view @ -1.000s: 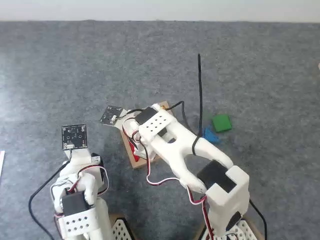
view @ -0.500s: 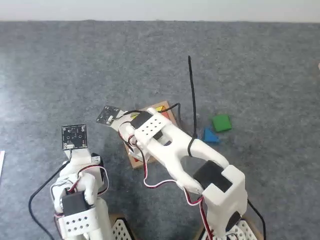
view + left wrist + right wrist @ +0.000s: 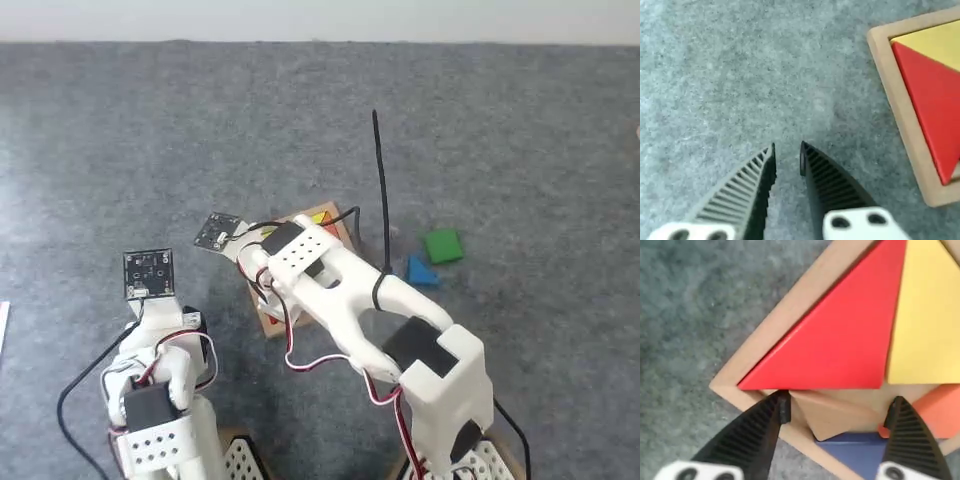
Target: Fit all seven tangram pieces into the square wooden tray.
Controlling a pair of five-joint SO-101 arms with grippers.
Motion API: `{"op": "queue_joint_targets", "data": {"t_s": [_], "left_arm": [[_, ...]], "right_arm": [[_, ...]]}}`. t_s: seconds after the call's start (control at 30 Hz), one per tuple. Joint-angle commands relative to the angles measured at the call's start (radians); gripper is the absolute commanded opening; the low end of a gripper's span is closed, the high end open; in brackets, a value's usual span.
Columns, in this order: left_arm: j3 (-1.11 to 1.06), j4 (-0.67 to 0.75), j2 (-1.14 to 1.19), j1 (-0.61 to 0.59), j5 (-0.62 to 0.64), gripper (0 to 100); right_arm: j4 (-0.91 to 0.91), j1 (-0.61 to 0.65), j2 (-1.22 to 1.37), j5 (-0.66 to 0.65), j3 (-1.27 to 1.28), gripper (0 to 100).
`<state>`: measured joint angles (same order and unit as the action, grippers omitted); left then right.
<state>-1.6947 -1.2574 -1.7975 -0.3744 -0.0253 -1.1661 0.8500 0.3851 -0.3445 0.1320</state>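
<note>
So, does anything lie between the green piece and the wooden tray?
Yes: the blue triangle lies beside the green piece, on its side toward the tray, which the right arm overhangs.

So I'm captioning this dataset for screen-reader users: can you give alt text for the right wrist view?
The right gripper, closed on a small wood-coloured piece, is at a corner of the wooden tray on grey carpet. Inside, a red triangle lies against a yellow triangle, with an orange piece, a blue piece and a bare wooden gap beside them.
</note>
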Motion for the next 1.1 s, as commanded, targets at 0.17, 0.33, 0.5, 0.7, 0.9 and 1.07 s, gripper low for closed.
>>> {"op": "queue_joint_targets", "data": {"t_s": [0.17, 0.33, 0.5, 0.7, 0.9, 1.07], "left_arm": [[0.012, -0.003, -0.018, -0.006, -0.002, 8], [0.012, -0.003, -0.018, -0.006, -0.002, 8], [0.012, -0.003, -0.018, -0.006, -0.002, 8], [0.012, -0.003, -0.018, -0.006, -0.002, 8], [0.012, -0.003, -0.018, -0.006, -0.002, 8], [0.012, -0.003, -0.018, -0.006, -0.002, 8]], "right_arm": [[-0.042, -0.018, 0.008, -0.009, -0.008, 21.1], [-0.041, -0.018, 0.008, -0.009, -0.008, 14.8], [-0.039, -0.018, 0.008, -0.008, -0.008, 14.4], [-0.041, -0.018, 0.005, -0.009, -0.008, 10.2], [-0.042, -0.016, -0.004, -0.02, -0.014, 7.2], [-0.041, -0.018, -0.005, -0.035, -0.014, 3.4]]}}
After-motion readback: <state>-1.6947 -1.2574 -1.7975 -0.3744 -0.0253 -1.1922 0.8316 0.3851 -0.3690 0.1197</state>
